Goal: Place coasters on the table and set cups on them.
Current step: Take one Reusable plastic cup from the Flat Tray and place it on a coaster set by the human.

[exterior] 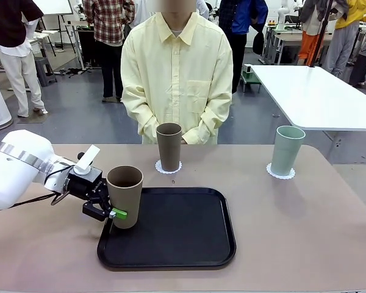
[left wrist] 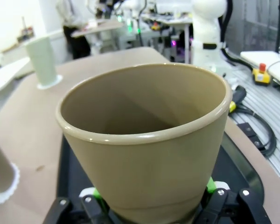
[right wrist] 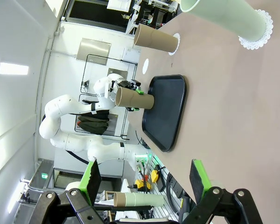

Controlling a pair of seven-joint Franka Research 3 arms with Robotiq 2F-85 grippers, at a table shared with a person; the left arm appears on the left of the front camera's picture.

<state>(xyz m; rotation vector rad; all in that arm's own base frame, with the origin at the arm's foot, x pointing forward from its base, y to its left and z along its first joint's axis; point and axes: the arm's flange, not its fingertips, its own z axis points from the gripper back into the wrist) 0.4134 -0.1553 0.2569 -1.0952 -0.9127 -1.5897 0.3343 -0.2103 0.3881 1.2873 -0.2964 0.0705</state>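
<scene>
You see the beige table (exterior: 305, 220) filling the lower half of the frame; a black tray (exterior: 177, 235) lies at lower centre, and two lacy coasters (exterior: 168, 167) (exterior: 280, 173) sit at centre and centre right, each under a cup

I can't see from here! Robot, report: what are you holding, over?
Left end effector shut on tan-brown tumbler at black tray edge. Right end effector open, empty. Brown and mint tumblers on lacy white coasters.

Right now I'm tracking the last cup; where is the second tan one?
In the front view the second tan cup stands at the black tray's left edge, gripped low by the left arm's jaws.
</scene>
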